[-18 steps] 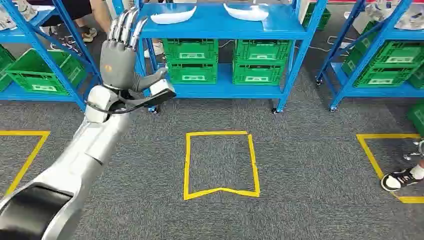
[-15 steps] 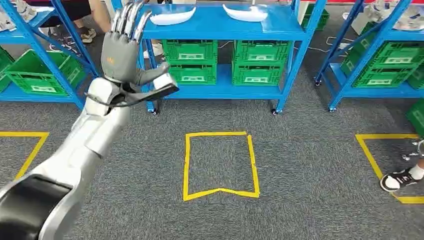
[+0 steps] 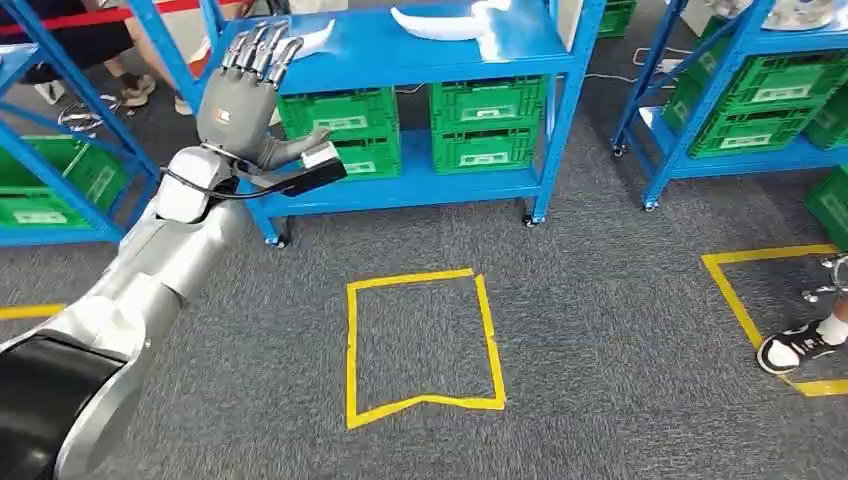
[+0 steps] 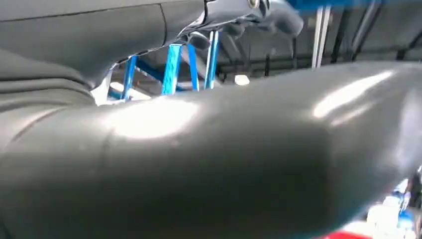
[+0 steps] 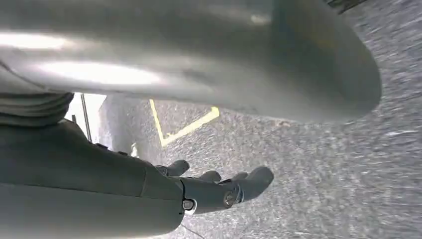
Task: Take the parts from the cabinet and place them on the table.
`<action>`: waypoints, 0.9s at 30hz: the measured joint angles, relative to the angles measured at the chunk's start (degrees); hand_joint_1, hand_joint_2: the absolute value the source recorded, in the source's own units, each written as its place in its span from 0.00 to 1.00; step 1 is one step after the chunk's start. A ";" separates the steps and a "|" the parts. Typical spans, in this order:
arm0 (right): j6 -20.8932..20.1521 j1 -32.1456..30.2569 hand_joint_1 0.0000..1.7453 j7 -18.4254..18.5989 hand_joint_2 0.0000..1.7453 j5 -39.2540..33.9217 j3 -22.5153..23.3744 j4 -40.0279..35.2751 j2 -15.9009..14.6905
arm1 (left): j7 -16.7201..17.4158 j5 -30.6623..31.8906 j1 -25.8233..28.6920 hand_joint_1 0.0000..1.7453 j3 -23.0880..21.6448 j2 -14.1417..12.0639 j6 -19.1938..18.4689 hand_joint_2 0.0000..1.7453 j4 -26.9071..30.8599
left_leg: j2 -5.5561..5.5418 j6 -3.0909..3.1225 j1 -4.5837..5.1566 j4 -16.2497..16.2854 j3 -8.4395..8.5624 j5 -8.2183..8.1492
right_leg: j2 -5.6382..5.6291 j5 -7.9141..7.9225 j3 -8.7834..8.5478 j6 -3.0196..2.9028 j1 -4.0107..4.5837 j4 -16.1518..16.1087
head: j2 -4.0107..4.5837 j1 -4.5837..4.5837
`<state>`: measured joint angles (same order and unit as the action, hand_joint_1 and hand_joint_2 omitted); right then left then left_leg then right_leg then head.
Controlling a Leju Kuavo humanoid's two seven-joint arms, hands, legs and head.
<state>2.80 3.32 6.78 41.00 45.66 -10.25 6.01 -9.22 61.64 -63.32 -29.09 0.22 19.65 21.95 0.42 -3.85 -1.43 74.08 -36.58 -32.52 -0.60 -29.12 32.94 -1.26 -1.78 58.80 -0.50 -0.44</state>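
Two white curved parts lie on the top board of the blue cabinet [image 3: 420,58]: one [image 3: 440,22] near the middle, the other [image 3: 316,38] at the left end. My left hand [image 3: 245,100] is raised in front of the cabinet's left corner, fingers straight and spread, holding nothing. Its fingertips overlap the left part in the head view; I cannot tell whether they touch it. In the left wrist view the thick thumb [image 4: 209,164] covers most of the picture. My right hand [image 5: 214,189] hangs over the grey carpet with nothing in it.
Green crates [image 3: 485,120] fill the cabinet's lower shelves. More blue racks with green crates stand at left [image 3: 60,190] and right [image 3: 760,110]. Yellow tape marks a square [image 3: 420,345] on the carpet. A person's shoe [image 3: 795,350] is at the right edge; legs [image 3: 130,85] stand behind the left rack.
The whole picture has shifted left and down, so the camera has moved. My left hand stays raised and open, now closer to the cabinet's top-left corner.
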 joint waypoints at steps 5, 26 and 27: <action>-0.07 -0.68 0.00 0.04 0.00 -0.02 0.09 0.04 0.02 | 0.39 0.00 0.53 0.00 -0.09 -0.96 -0.42 0.00 -1.40 | -0.19 2.56 1.66 -8.11 -6.91 -2.98 | -1.31 -4.78 -8.80 -0.25 0.96 -2.60 | 0.00 0.83; 0.20 -0.13 0.00 0.42 0.00 0.09 0.83 0.68 0.17 | 5.92 -2.25 -3.71 0.00 0.28 -4.75 -4.64 0.00 -3.17 | -2.09 3.40 2.16 -16.72 19.64 -1.15 | 0.67 5.89 4.65 0.68 1.33 -1.26 | 0.00 0.92; 0.24 0.57 0.00 0.44 0.00 0.09 0.87 0.66 0.17 | 5.99 -2.36 -5.62 0.00 0.48 -5.14 -5.21 0.00 -3.00 | -2.02 3.24 1.89 -14.43 18.31 -1.06 | 0.78 5.22 3.67 0.30 1.35 -1.16 | 0.00 0.90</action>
<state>3.04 3.89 7.21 41.09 46.53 -9.60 6.19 -3.23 59.28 -68.93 -28.61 -4.92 14.44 18.95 -1.60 -0.60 0.46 59.65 -18.28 -33.58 0.18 -23.90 36.61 -0.96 -0.43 57.64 -0.50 0.46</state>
